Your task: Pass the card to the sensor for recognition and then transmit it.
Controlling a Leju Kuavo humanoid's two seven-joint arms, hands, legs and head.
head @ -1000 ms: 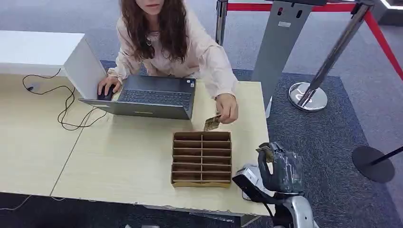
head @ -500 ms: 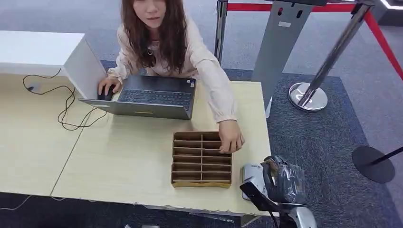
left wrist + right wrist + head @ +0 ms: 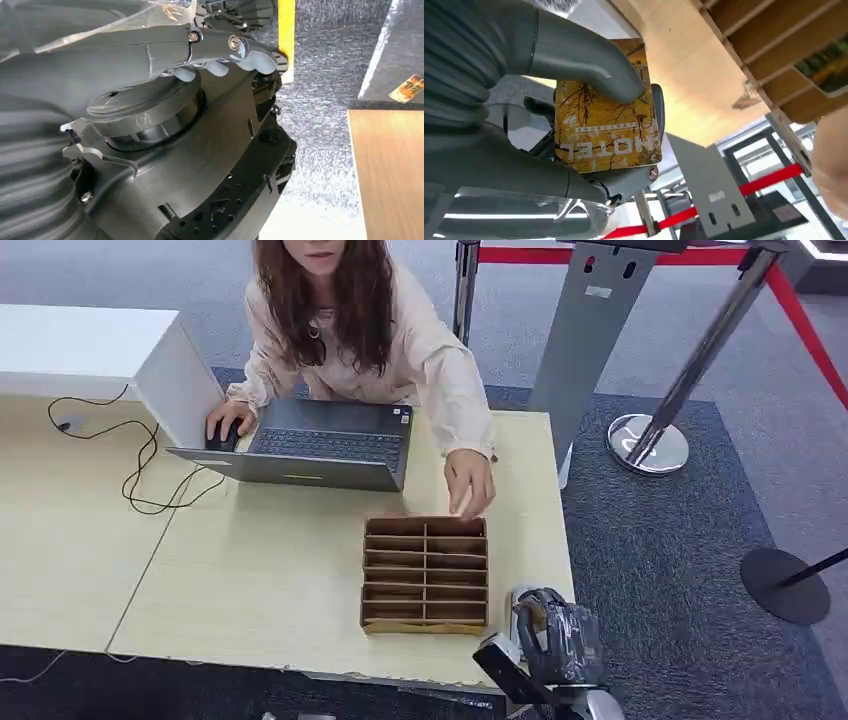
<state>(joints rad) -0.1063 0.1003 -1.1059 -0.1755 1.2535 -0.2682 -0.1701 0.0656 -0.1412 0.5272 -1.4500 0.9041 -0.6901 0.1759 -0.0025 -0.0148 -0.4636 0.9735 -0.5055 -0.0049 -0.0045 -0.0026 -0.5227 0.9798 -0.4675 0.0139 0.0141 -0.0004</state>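
The right hand [image 3: 562,640] hangs over the near right corner of the worktop [image 3: 270,580], its fingers [image 3: 589,55] clamped on the card [image 3: 606,117]: the thick thumb presses the yellow, tree-patterned face, and the darker fingers back it from behind. The card reads "HOTEL", seen upside down from the wrist. Directly under the fingers lies a white sensor [image 3: 522,602], partly hidden by the hand; whether the card touches it I cannot tell.

Just beside the fingers, toward the robot's left, stands a brown cardboard organiser [image 3: 425,575] with rows of slots. Beyond it from the fingers, a person's hand [image 3: 468,480] hovers over its far edge. The person's other hand rests by a laptop [image 3: 310,445], well away from the fingers across the worktop.

The left hand [image 3: 220,47] hangs near dark body parts above grey carpet; its fingers lie straight and together, apparently holding nothing.
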